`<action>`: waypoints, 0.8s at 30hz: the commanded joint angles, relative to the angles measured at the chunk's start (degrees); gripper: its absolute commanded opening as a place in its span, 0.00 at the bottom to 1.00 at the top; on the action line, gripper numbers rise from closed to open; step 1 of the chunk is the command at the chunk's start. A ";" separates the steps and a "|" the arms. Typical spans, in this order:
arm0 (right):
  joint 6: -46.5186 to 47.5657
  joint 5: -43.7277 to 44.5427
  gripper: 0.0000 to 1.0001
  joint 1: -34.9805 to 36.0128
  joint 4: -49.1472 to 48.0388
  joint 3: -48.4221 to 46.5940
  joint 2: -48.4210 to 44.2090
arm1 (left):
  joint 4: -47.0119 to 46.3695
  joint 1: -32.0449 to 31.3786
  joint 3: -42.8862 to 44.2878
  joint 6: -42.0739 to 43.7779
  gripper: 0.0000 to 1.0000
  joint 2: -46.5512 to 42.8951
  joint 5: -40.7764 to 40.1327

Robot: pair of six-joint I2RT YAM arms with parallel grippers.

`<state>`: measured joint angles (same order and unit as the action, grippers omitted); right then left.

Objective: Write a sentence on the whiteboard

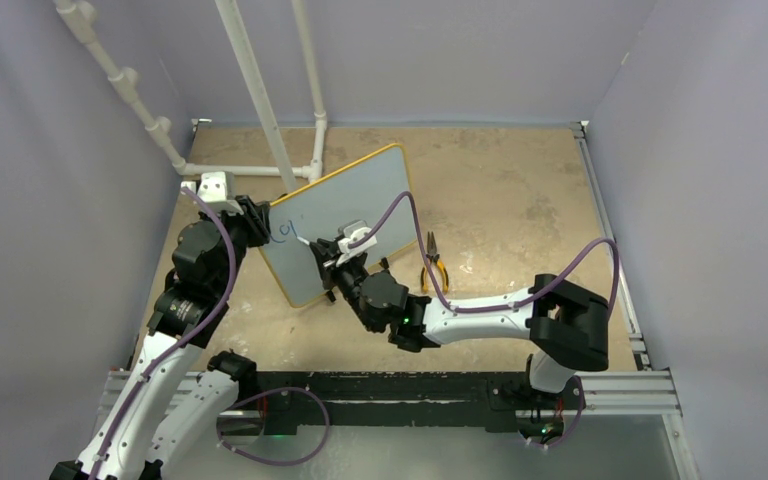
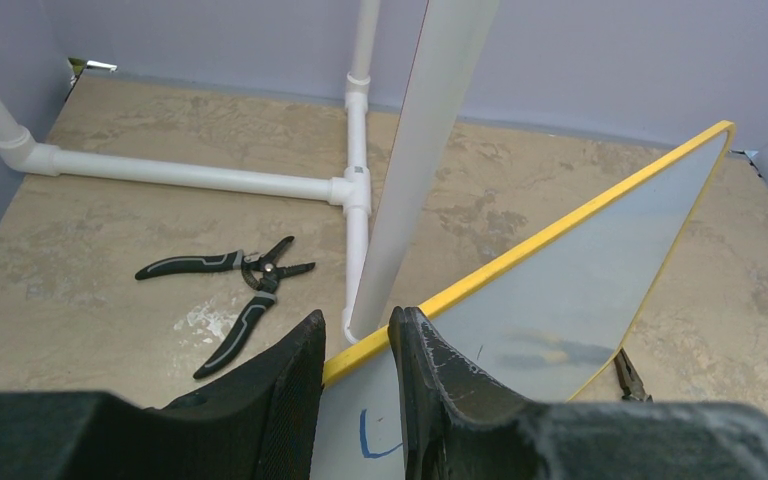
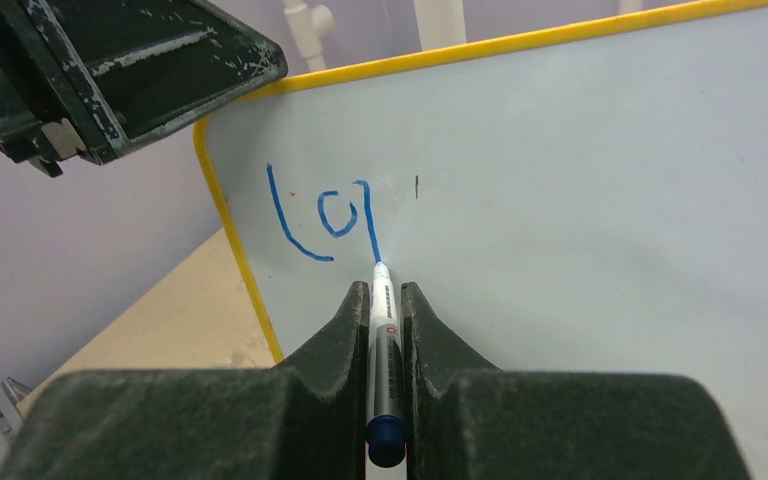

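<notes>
clamping a marker (image 3: 382,335), right claw (image 3: 387,298) sets its tip on the sentence (image 3: 322,216); left claw (image 2: 356,335) pinches the whiteboard (image 2: 570,270).

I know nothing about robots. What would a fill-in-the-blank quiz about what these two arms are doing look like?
1. The right gripper is shut on a ____ whose tip touches the whiteboard.
2. The strokes written so far are ____ in colour.
3. The left gripper clamps the board's ____ frame.

Missing words: marker; blue; yellow.
</notes>
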<state>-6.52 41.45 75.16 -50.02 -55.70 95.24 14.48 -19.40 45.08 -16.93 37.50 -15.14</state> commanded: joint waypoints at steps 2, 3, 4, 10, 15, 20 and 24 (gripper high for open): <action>-1.48 2.22 0.00 0.00 1.09 0.06 -1.20 | 0.02 0.41 -1.13 -0.41 0.31 0.21 1.64; -1.43 2.36 0.00 -0.01 0.99 -0.20 -1.28 | 0.02 0.41 -1.12 -0.39 0.31 0.25 1.68; -1.24 2.51 0.00 0.00 0.86 -0.46 -1.29 | 0.02 0.44 -1.09 -0.47 0.31 0.27 1.69; 1.62 4.12 0.00 0.00 -1.52 -1.59 -1.36 | -0.07 0.59 -1.22 -0.48 0.31 0.47 1.95; 4.00 3.84 0.00 -0.04 -3.63 -2.25 -1.69 | -0.20 0.67 -1.20 -0.54 0.31 0.39 2.17; 6.23 3.11 0.00 -0.07 -5.19 -3.67 -0.83 | -0.25 0.77 -1.22 -0.56 0.31 0.38 2.38; 8.37 3.32 0.00 -0.10 -6.16 -4.58 -0.33 | -0.32 0.86 -1.22 -0.56 0.31 0.39 2.48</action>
<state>-1.72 43.00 75.33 -52.10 -57.34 95.24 14.35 -19.07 45.08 -16.95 37.54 -14.22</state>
